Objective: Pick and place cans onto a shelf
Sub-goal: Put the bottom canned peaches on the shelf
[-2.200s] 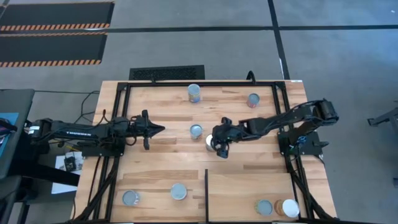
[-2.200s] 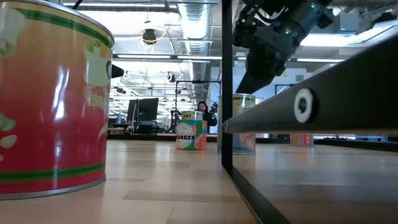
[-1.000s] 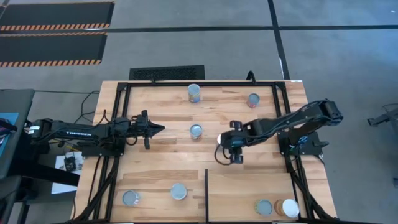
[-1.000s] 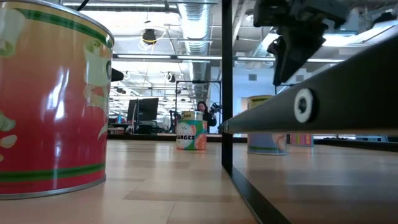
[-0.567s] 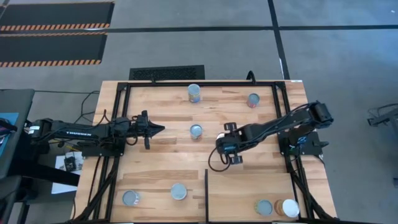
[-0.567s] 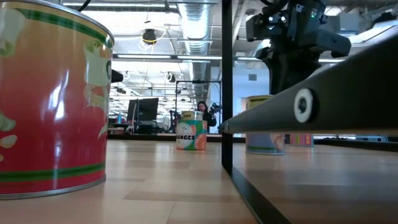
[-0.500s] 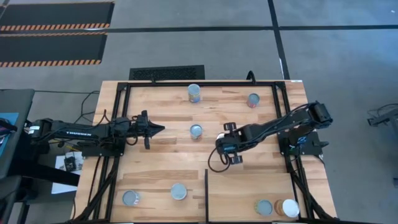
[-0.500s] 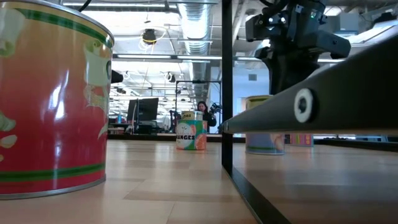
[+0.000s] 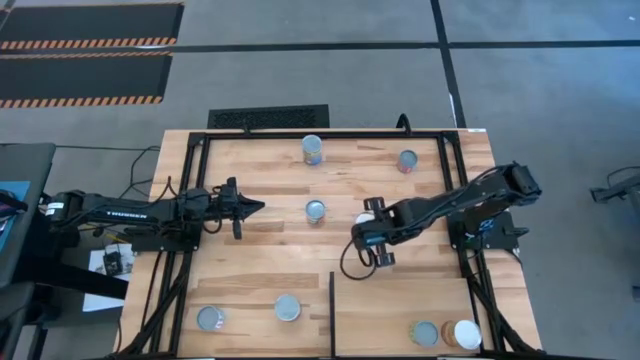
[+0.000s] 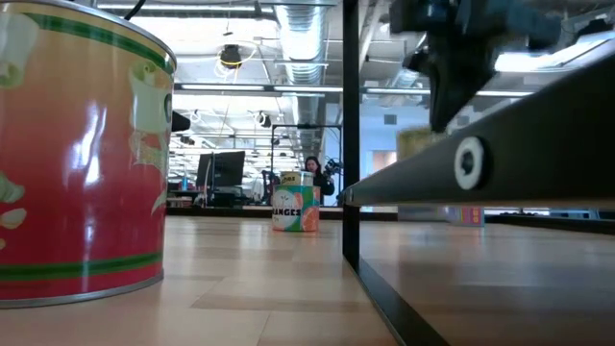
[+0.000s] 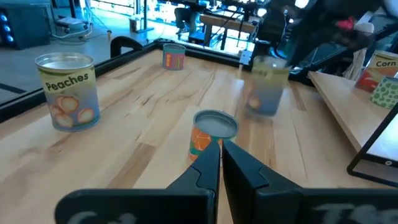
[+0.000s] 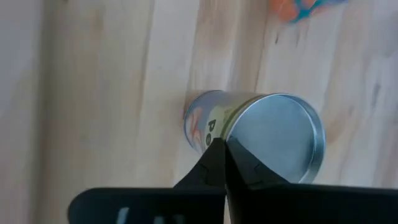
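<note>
My right gripper (image 9: 374, 243) is shut above the middle of the table, right over a blue-labelled can (image 12: 249, 134) with a silver top. That can shows blurred in the left wrist view (image 11: 267, 90), held by its rim in my right gripper, off the wood. My left gripper (image 9: 258, 208) is shut and waits at the left, pointing at an orange can (image 11: 210, 132). Two cans (image 9: 312, 149) (image 9: 407, 160) stand at the far edge. The shelf (image 9: 390, 305) is the near right part, with a black bar along its left edge. It holds two cans, and two stand on the table to its left (image 9: 208, 318). My right gripper has its shut fingertips (image 12: 219, 149) closed on the can's rim (image 12: 231, 118), coming from above.
A black metal frame (image 9: 190, 200) runs round the table. A large red can (image 10: 77, 154) stands close to the low camera. A black frame bar (image 10: 480, 159) crosses the low view. A person shows far off in the room (image 10: 312, 173).
My right gripper has shifted slightly above the middle of the table and turned from slanting to pointing steeply down. The blue can beneath it is now blurred, and its foot no longer shows under the bar in the low view.
</note>
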### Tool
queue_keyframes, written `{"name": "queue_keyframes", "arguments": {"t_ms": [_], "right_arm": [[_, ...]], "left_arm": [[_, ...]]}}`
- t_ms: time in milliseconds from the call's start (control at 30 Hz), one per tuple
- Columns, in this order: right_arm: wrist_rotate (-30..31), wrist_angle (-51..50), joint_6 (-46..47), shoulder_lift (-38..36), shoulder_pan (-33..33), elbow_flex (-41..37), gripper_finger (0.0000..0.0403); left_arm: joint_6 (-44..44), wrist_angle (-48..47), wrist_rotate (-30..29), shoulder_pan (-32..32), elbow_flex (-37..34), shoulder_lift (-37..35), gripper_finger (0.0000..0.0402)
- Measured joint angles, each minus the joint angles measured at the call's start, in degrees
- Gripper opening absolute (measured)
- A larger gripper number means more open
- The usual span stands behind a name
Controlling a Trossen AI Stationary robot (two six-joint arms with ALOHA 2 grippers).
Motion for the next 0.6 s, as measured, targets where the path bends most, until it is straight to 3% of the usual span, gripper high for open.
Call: {"name": "queue_keyframes", "arguments": {"t_ms": [233, 600], "right_arm": [[0.47, -9.56, 9.79, -0.34, 7.06, 10.55, 0.0005], [0.39, -16.15, 38.65, 0.37, 22.82, 20.75, 0.0004]], "left_arm": [[0.24, -0.08, -2.44, 0.0, 0.0, 0.0, 0.0006], [-0.53, -1.66, -2.56, 0.0, -0.02, 0.0, 0.0006]]}}
